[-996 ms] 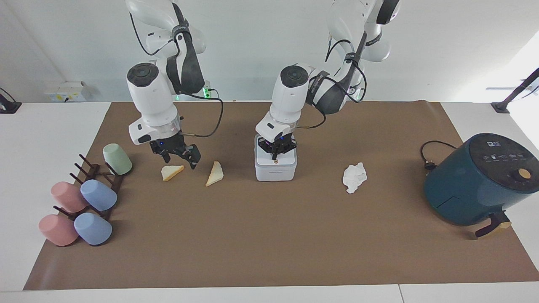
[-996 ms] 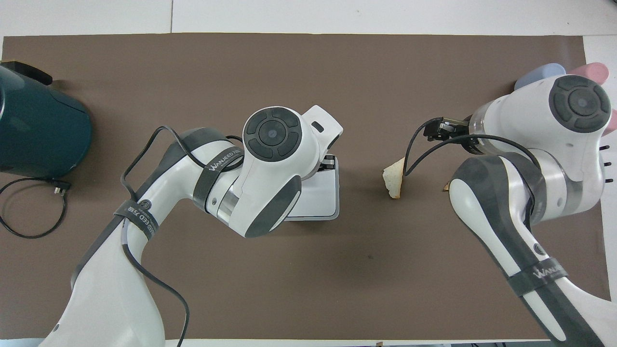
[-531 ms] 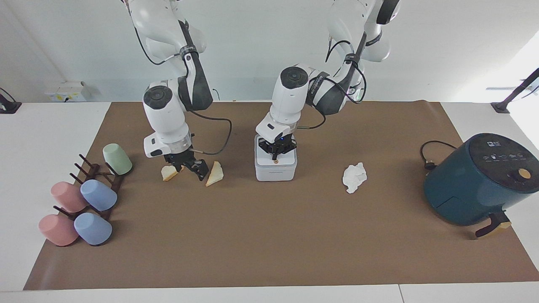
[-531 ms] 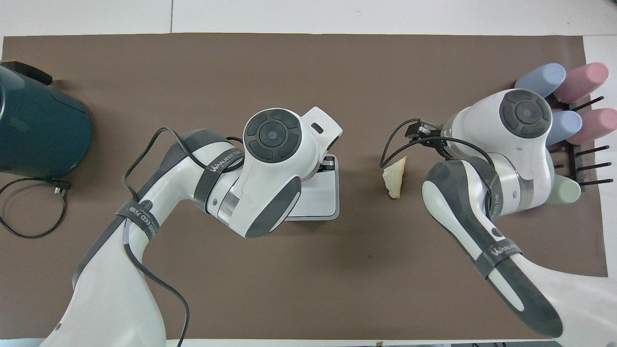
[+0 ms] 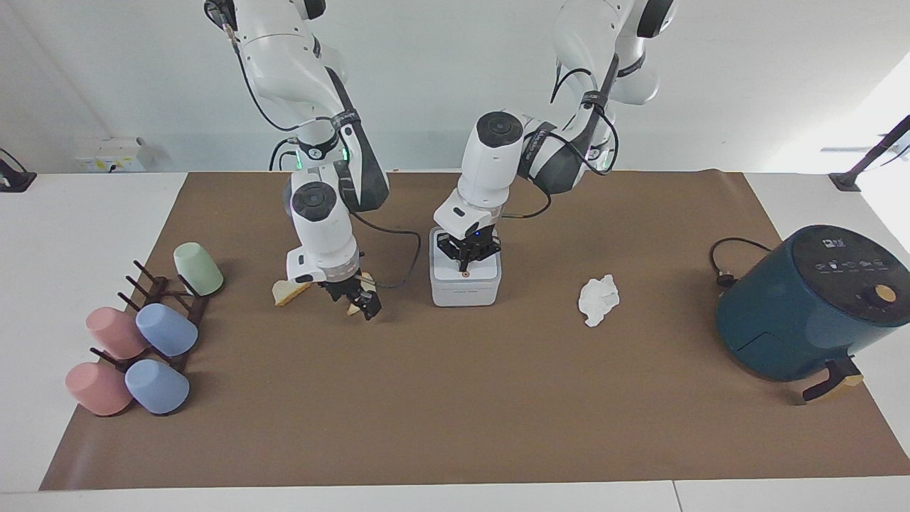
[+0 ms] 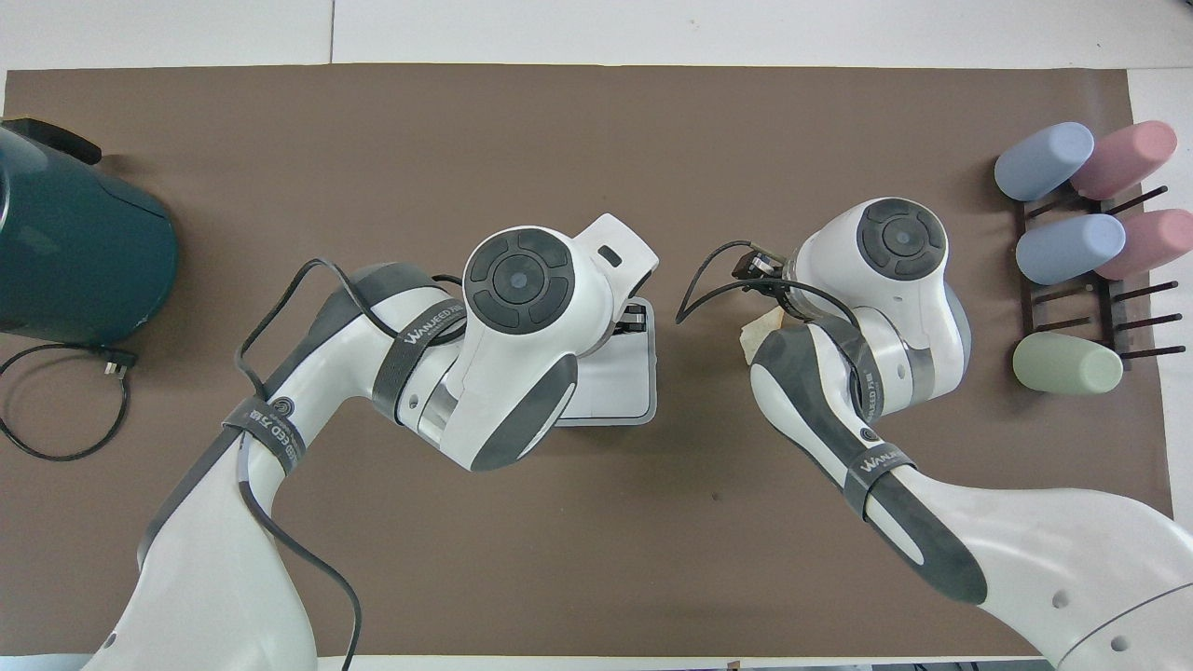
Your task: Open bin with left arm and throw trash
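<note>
Left hand (image 5: 466, 262) pressing closed on my bin (image 5: 466, 283) lid, right hand (image 5: 357, 299) hanging open around a bread piece (image 5: 353, 308), paper wad (image 5: 598, 300) lying on the bench.

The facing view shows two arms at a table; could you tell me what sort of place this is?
Probably a robotics lab set up as a mock kitchen: a brown mat covers the white table, with an air fryer, a cup rack and staged bread pieces.
</note>
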Robot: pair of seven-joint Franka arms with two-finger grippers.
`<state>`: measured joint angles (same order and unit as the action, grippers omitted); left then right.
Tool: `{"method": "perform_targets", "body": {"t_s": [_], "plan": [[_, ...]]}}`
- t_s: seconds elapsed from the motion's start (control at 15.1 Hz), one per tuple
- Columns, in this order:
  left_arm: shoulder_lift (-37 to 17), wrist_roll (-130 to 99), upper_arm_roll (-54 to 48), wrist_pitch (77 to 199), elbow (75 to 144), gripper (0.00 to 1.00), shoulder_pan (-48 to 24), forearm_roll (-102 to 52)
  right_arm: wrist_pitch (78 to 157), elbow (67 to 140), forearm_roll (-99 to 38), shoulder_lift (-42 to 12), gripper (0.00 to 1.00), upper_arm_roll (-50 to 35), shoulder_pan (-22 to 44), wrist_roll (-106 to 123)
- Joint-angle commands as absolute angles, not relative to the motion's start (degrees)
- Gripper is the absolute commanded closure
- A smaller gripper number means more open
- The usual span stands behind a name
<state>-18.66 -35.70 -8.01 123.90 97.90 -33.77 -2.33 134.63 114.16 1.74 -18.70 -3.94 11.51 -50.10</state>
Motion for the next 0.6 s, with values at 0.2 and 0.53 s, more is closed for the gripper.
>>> {"method": "perform_targets", "body": {"t_s": [0.2,0.53], "plan": [[-12.59,-33.58,-6.85,115.69,97.38,1.0,-31.74,-2.81,135.88,115.83,3.34,-18.64,0.41,-4.04,11.42,-51.77],[-8.0,-16.67,-6.59,109.78,98.87,1.0,-20.77,-2.99,138.08,117.25,3.34,-18.28,1.0,-4.04,12.39,-51.5]]}}
